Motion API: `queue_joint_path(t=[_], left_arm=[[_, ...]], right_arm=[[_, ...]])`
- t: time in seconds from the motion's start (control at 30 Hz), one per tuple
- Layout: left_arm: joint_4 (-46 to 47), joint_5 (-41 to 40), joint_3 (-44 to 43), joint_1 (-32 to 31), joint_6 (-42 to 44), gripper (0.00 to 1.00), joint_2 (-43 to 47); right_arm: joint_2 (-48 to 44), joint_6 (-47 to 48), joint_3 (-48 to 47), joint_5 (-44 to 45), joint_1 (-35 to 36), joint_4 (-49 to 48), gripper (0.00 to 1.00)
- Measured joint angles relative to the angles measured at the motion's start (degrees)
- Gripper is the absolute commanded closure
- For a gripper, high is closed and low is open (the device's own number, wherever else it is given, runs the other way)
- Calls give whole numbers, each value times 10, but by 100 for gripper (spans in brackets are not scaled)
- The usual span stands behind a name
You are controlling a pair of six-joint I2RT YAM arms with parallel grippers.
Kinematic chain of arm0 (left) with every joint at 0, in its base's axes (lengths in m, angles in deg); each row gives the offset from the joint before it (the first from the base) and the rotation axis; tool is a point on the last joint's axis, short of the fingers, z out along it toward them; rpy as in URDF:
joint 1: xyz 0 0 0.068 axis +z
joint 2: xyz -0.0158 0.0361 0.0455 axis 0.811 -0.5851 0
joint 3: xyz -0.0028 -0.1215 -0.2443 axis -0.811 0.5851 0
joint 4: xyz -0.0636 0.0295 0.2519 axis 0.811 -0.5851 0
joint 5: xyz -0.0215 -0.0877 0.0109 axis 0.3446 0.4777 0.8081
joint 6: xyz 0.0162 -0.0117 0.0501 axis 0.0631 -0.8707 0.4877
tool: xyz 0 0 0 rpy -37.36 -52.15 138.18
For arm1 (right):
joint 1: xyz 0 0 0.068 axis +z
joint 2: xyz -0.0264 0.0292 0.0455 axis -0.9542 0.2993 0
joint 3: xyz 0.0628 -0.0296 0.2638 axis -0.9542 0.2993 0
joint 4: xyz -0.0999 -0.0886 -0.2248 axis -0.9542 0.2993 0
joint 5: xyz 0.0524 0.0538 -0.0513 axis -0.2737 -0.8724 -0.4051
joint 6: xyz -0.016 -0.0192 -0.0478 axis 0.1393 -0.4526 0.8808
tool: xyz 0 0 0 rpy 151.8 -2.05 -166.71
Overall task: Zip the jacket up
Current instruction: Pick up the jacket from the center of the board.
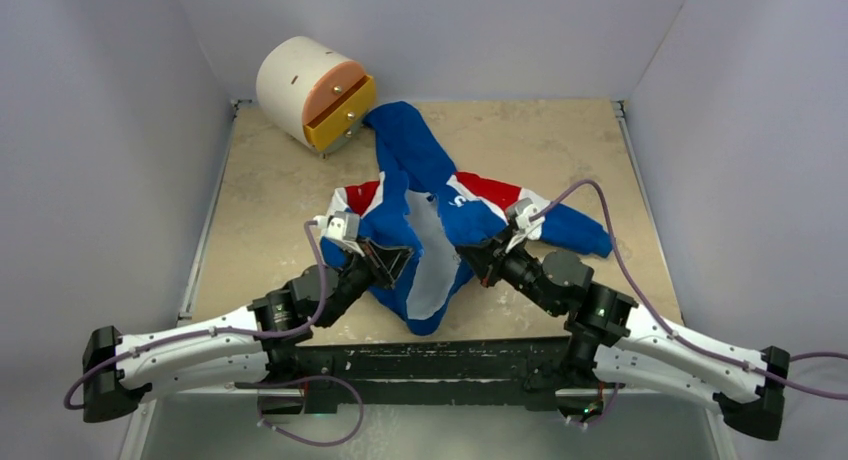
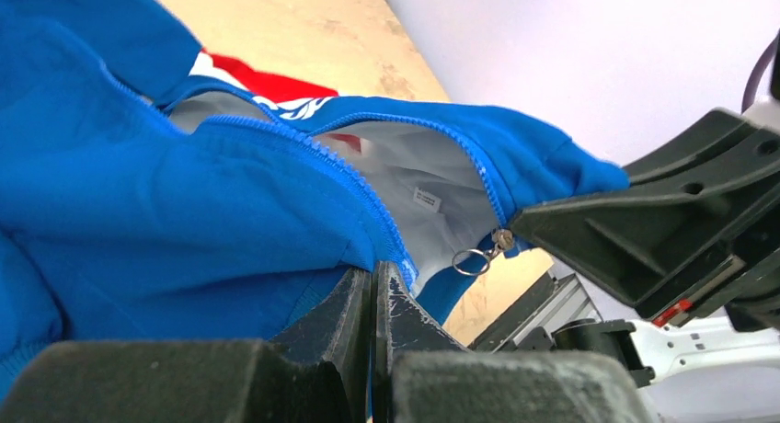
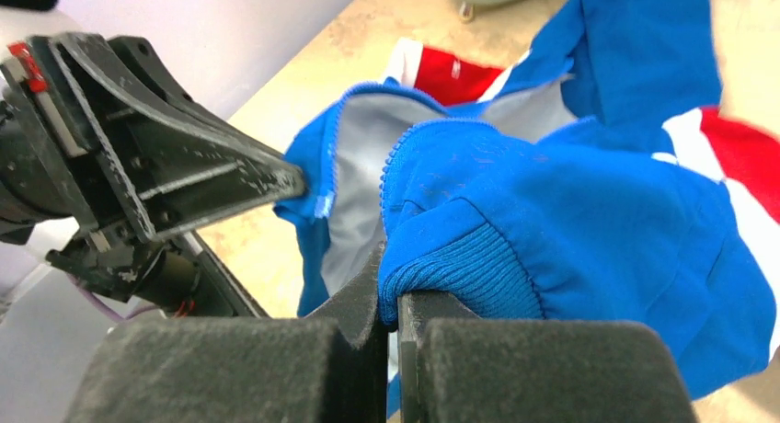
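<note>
The jacket (image 1: 432,195) lies open on the tan table, royal blue with red and white panels and a pale grey lining. My left gripper (image 1: 392,262) is shut on the jacket's left front edge beside the zipper teeth (image 2: 313,156), near the hem. My right gripper (image 1: 470,252) is shut on the ribbed hem (image 3: 478,276) of the right front edge. In the left wrist view the metal zipper slider with its ring pull (image 2: 480,256) hangs just off the tip of the right gripper (image 2: 524,225). The two zipper edges stand apart, showing the lining (image 3: 363,165).
A white round cabinet (image 1: 300,85) with orange and yellow drawers stands at the back left, touching the jacket's hood (image 1: 405,130). Pale walls close in the table (image 1: 270,200) on three sides. The black base rail (image 1: 430,365) runs along the near edge.
</note>
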State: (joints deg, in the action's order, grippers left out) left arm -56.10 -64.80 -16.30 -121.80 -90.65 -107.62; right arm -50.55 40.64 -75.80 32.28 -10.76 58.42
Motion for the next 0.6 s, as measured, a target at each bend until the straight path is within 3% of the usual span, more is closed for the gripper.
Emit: queue_joint_path(t=[0.2,0.4,0.6], left_arm=[[99,39,9,10,75,100,-21],[165,87,54,59,84,100,-2],[191,155,87,124,83,100,-5]], right_arm=[[59,50,-56,-26,-19,0,100],[92,23,-44,-181,-152,-23,100],[83,-31,-17,-326,-239,-90,100]])
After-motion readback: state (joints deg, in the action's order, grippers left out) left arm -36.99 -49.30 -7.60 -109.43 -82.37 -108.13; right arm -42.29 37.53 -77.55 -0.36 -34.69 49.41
